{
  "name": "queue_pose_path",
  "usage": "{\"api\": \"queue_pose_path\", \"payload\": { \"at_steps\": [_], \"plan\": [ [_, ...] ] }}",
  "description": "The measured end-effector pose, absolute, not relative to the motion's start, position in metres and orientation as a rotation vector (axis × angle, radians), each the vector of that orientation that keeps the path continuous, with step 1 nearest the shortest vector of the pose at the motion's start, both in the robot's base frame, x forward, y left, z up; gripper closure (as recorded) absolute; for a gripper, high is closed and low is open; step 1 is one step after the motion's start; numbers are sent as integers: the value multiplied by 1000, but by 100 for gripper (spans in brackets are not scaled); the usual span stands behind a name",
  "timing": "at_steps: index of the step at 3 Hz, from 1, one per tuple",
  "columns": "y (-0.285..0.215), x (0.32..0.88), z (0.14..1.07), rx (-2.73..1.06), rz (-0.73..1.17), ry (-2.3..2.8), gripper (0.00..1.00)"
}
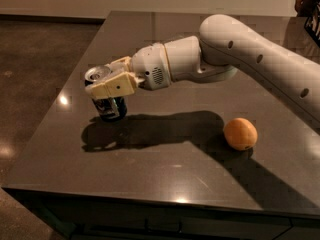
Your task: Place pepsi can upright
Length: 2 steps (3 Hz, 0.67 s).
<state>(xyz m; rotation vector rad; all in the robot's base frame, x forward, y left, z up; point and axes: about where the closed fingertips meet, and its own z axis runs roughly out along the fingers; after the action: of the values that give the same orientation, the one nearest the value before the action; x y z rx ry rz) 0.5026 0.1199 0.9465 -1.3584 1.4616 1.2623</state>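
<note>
The pepsi can [107, 106] is dark blue with a silver top and stands nearly upright near the left side of the dark table [165, 174]. Its base is at or just above the tabletop; I cannot tell if it touches. My gripper [107, 84] reaches in from the right and is shut on the can's upper part, its cream fingers [112, 86] around the sides. The can's silver lid [97, 74] shows above the fingers.
An orange [240, 133] lies on the table to the right of the can, well apart. My white arm [240, 54] stretches across from the upper right. The table's left edge is close beside the can, with concrete floor [35, 74] beyond.
</note>
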Motion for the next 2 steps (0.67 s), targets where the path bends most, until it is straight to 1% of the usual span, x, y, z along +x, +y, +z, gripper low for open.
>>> {"api": "queue_pose_path", "payload": {
  "at_steps": [2],
  "plan": [
    [144, 495, 936, -1385, 1315, 1415, 100]
  ]
}}
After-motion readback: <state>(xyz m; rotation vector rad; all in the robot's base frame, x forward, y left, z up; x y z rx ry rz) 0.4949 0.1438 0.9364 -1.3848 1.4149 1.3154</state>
